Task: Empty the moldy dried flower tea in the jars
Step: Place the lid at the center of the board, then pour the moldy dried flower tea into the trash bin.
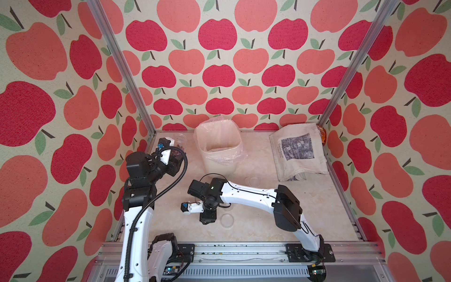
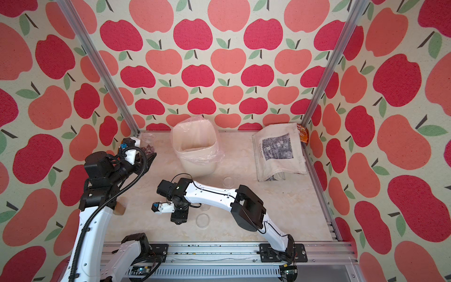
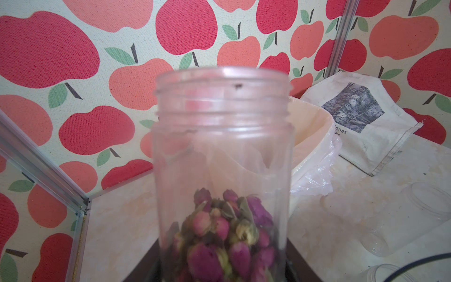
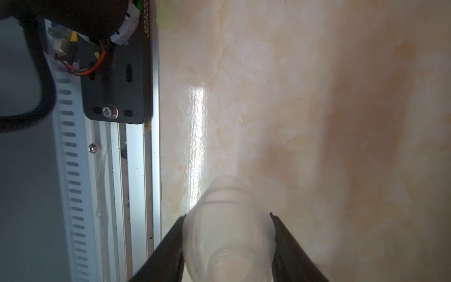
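Gripping the open jar (image 3: pixel 223 136) low on its sides, your left gripper (image 1: pixel 177 158) is clenched near the tabletop's far-left corner, with the tea (image 3: pixel 224 234) heaped inside. The lined bin (image 1: pixel 217 168) sits beside it at the far edge. Your right gripper (image 4: pixel 227 214) is opening around a clear jar (image 4: pixel 229 251) toward the near edge, with a lid (image 1: pixel 227 221) just beside it. A tote bag (image 1: pixel 296 149) fills the far-right corner.
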`<state>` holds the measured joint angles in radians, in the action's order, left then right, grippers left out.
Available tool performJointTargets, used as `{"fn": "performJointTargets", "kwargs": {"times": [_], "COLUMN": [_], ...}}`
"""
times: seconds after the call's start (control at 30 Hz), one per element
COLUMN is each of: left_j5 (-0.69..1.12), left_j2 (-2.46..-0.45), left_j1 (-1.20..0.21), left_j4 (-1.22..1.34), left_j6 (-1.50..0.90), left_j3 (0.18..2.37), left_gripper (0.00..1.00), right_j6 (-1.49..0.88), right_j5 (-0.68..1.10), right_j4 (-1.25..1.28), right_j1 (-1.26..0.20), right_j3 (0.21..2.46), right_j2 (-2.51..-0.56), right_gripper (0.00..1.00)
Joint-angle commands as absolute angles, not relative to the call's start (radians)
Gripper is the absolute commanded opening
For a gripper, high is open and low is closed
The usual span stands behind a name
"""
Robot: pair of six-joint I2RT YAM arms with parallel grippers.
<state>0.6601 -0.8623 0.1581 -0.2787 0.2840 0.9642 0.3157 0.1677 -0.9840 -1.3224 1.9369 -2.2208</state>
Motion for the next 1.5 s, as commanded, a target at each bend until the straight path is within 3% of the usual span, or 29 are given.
{"fn": "performJointTargets", "kwargs": {"times": [0.0, 0.37, 0.7, 1.03, 1.47], "left_j5": [0.703, 0.62, 0.333, 0.057, -0.22], "left_j2": [-0.869, -0.947, -1.198, -1.418, -1.668], "left_j1": [0.165, 0.107, -0.048, -0.18, -0.327], "left_j4": [-0.242, -0.378, -0.722, -0.879, -1.026], "left_j6": [0.272, 0.384, 0.701, 0.932, 1.139], "left_j3": [1.006, 1.124, 1.453, 1.704, 1.978], "left_gripper": [0.0, 0.0, 0.0, 0.0, 0.0], "right_j6": [0.294, 0.286, 0.254, 0.146, -0.047], "right_j5": [0.137, 0.132, 0.162, 0.187, 0.145], "right_j4": [-0.987, -0.938, -0.735, -0.482, -0.323], "right_j1": [-1.336, -1.35, -1.32, -1.197, -0.961], "right_j3": [1.932, 1.883, 1.681, 1.378, 1.166], "right_j2": [-2.248, -2.217, -1.847, -1.461, -1.216], "right_gripper": [0.6, 0.73, 0.84, 0.92, 0.93]}}
